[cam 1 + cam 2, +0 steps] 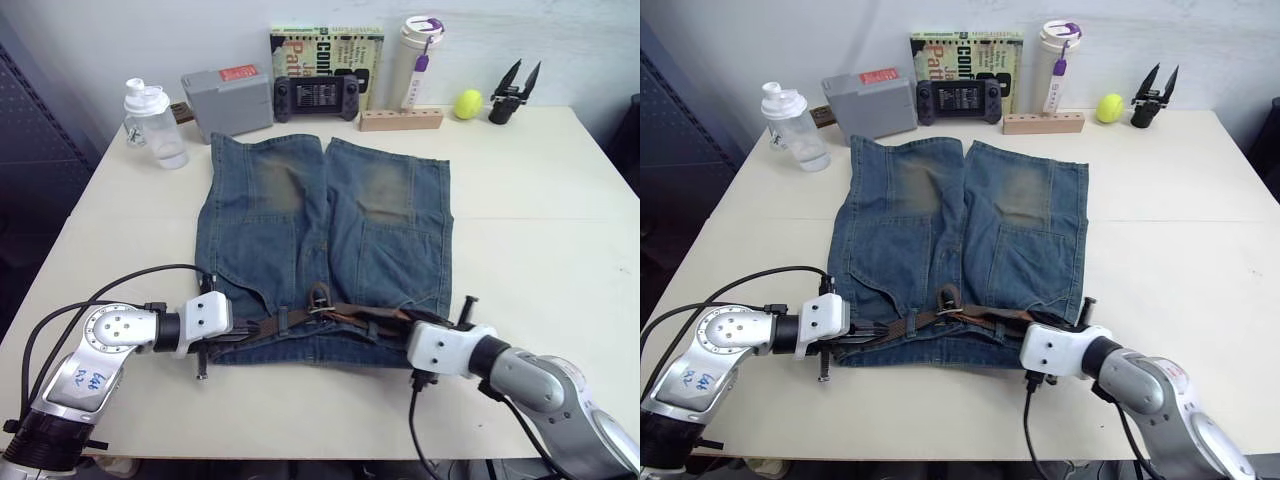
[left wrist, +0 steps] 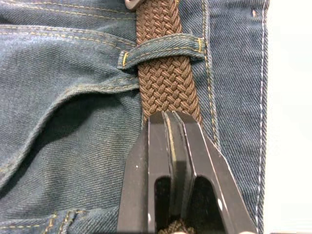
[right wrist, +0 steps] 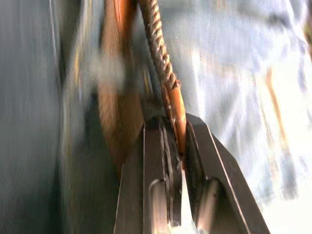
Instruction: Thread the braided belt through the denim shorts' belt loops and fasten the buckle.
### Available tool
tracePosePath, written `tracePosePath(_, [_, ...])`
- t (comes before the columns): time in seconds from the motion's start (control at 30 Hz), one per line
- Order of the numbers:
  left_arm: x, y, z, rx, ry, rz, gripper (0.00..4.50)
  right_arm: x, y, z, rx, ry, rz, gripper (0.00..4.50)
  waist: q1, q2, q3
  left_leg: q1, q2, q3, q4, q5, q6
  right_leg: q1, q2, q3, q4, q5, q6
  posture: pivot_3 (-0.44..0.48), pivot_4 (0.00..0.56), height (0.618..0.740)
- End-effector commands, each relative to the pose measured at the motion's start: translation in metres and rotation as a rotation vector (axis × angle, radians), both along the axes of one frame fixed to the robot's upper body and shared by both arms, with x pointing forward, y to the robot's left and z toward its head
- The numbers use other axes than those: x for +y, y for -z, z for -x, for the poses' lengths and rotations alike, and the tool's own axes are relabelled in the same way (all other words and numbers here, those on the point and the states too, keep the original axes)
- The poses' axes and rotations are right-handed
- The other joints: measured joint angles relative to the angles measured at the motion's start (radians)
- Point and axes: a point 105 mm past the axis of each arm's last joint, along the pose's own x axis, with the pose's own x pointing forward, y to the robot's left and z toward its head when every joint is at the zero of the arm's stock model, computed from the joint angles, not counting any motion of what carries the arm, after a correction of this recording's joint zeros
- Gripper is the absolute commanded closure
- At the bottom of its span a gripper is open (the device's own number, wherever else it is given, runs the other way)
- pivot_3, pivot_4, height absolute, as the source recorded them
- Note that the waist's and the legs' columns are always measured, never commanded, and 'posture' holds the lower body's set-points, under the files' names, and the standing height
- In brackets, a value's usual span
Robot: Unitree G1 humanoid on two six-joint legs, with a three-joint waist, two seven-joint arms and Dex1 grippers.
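The denim shorts lie flat on the table, waistband toward me. The braided belt runs along the waistband, and its buckle sits near the fly. My left gripper is at the waistband's left end, shut on the brown braid. In the left wrist view its closed fingertips press the braided belt just short of a belt loop that the braid passes under. My right gripper is at the waistband's right end. In the right wrist view it is shut on the belt's tan leather tip.
Along the table's far edge stand a clear bottle, a grey box, a game controller, a book, a white tumbler, a wooden block, a yellow ball and a black tool. Bare tabletop lies right of the shorts.
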Motion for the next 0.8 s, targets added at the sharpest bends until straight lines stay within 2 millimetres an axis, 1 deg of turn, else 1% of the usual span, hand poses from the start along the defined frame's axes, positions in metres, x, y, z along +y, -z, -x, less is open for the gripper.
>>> tracePosePath(0.03, [0.017,0.035,0.01,0.121,-0.043,-0.105,4.39,-0.021,-0.013,-0.009,-0.098,0.069,0.002,4.5,0.0,0.003,-0.002,0.0,0.0,0.0,0.0,0.0,0.0,0.0,0.0,0.0,0.0,0.0,0.0,0.0,0.15,0.731])
tracePosePath(0.17, [0.017,0.035,0.009,0.105,-0.041,-0.11,4.39,-0.017,-0.01,-0.008,-0.101,0.056,-0.009,4.5,0.002,0.004,-0.003,0.0,0.0,0.0,0.0,0.0,0.0,0.0,0.0,0.0,0.0,0.0,0.0,0.0,0.15,0.731])
tracePosePath(0.3, [0.016,0.03,0.002,0.061,-0.054,-0.095,4.39,-0.004,-0.007,-0.004,-0.104,-0.011,-0.017,4.5,0.002,0.005,-0.003,0.0,0.0,0.0,0.0,0.0,0.0,0.0,0.0,0.001,0.0,0.0,0.0,0.0,0.15,0.731])
tracePosePath(0.37, [0.015,0.023,-0.005,0.012,-0.066,-0.081,4.39,0.008,-0.002,0.004,-0.083,-0.08,-0.02,4.5,0.002,0.005,-0.003,0.0,0.0,0.0,0.0,0.0,0.0,0.0,-0.001,0.001,0.0,0.0,0.0,0.0,0.15,0.731])
tracePosePath(0.43, [0.014,0.017,-0.009,-0.021,-0.072,-0.065,4.39,0.015,0.0,0.009,-0.066,-0.12,-0.032,4.5,0.002,0.005,-0.003,0.0,0.0,0.0,0.0,0.0,0.0,0.0,-0.001,0.001,0.0,0.0,0.0,0.0,0.15,0.731])
tracePosePath(0.53, [0.013,0.004,-0.013,-0.064,-0.081,-0.02,4.39,0.019,0.005,0.014,-0.019,-0.127,-0.07,4.5,0.001,0.005,-0.003,0.0,0.0,0.0,0.0,0.0,0.0,-0.001,0.0,0.001,0.0,0.0,0.0,0.0,0.15,0.731])
tracePosePath(0.6, [0.013,-0.008,-0.016,-0.079,-0.114,0.042,3.83,0.01,0.01,0.013,0.051,-0.058,-0.126,3.61,0.001,0.005,-0.003,0.0,0.0,0.0,0.0,0.0,0.0,-0.001,0.0,0.001,0.0,0.0,0.0,0.0,0.15,0.731])
tracePosePath(0.63, [0.013,-0.012,-0.017,-0.083,-0.124,0.061,3.81,0.008,0.012,0.013,0.076,-0.038,-0.155,3.44,0.001,0.005,-0.003,0.0,0.0,0.0,0.0,0.0,0.001,-0.001,0.0,0.001,0.0,0.0,0.0,0.0,0.15,0.731])
tracePosePath(0.67, [0.013,-0.02,-0.016,-0.093,-0.132,0.095,3.01,0.005,0.011,0.014,0.129,-0.019,-0.191,2.62,0.001,0.005,-0.003,0.0,0.0,0.0,0.0,0.0,0.001,-0.001,0.0,0.001,0.0,0.0,0.0,0.0,0.15,0.731])
tracePosePath(0.7, [0.013,-0.027,-0.015,-0.103,-0.135,0.118,2.9,0.004,0.009,0.016,0.161,-0.02,-0.215,2.51,0.001,0.003,-0.002,0.0,0.0,0.0,0.0,0.0,0.001,-0.001,0.0,0.001,0.001,0.0,0.0,0.0,0.15,0.731])
tracePosePath(0.73, [0.014,-0.04,-0.013,-0.112,-0.16,0.178,2.48,0.004,0.001,0.018,0.217,-0.026,-0.275,2.0,0.0,0.003,-0.002,-0.001,0.001,-0.001,0.0,0.0,0.001,-0.001,0.001,0.0,0.0,0.0,0.0,0.0,0.15,0.731])
tracePosePath(0.77, [0.016,-0.052,-0.011,-0.119,-0.18,0.232,2.48,0.006,-0.009,0.019,0.256,-0.038,-0.327,2.0,-0.001,0.002,-0.001,-0.002,0.001,-0.001,0.0,0.0,0.001,-0.002,0.0,0.0,0.0,0.0,0.0,0.0,0.15,0.731])
tracePosePath(0.8, [0.017,-0.062,-0.008,-0.125,-0.198,0.277,2.15,0.007,-0.018,0.021,0.297,-0.049,-0.386,1.67,0.0,0.002,-0.001,-0.002,0.003,-0.001,0.0,0.0,0.001,-0.002,0.0,0.001,0.0,0.0,0.0,0.0,0.15,0.731])
